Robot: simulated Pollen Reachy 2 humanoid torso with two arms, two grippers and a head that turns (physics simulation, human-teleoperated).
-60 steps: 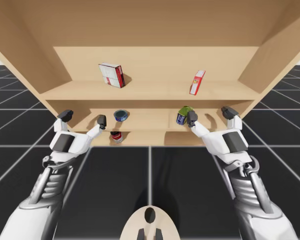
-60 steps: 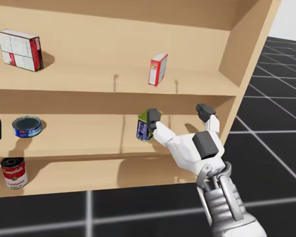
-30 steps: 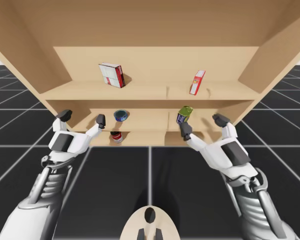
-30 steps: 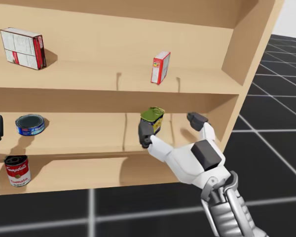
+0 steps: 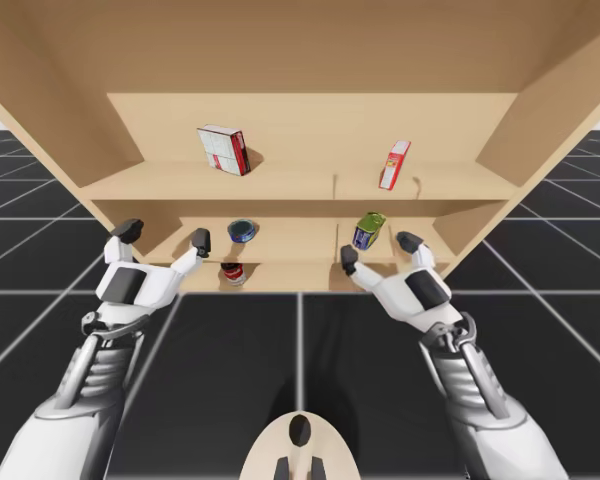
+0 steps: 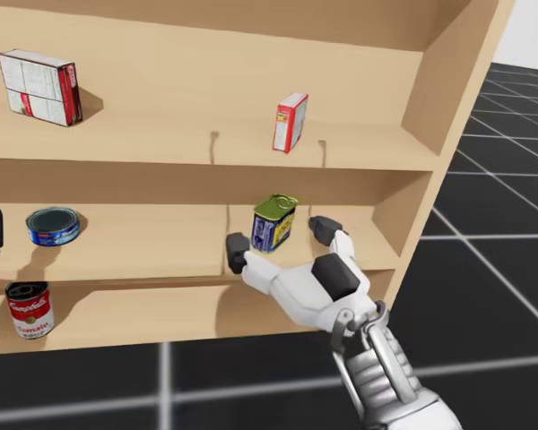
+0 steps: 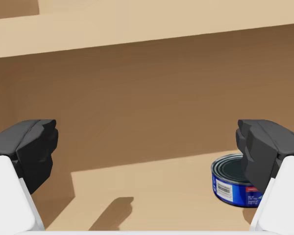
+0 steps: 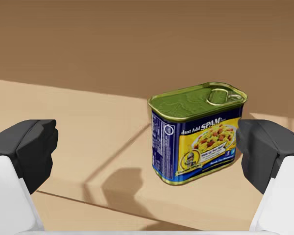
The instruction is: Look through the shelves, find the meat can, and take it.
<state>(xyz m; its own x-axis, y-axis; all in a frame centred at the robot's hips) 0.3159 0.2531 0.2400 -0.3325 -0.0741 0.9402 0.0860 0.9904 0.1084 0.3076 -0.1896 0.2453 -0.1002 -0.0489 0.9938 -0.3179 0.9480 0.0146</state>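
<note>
The meat can (image 8: 198,132) is a blue and yellow rectangular tin with a green lid, standing on the middle shelf (image 5: 310,262) right of centre. In the high view the meat can (image 5: 369,230) lies just behind my right gripper (image 5: 379,250), which is open. That right gripper (image 8: 147,156) has its fingers spread wider than the can and does not touch it. The head view shows the meat can (image 6: 274,223) just past the right gripper (image 6: 280,238). My left gripper (image 5: 165,235) is open at the shelf's left part, holding nothing.
A flat blue round can (image 7: 232,181) sits ahead of the left gripper (image 7: 147,156), beside one finger. A red and white round can (image 5: 233,272) stands on the lowest shelf. A white and red box (image 5: 224,150) and a small red box (image 5: 393,165) stand on the upper shelf.
My right gripper has moved left and lower, from beside the meat can to just in front of it, still open. The left arm has hardly moved.
</note>
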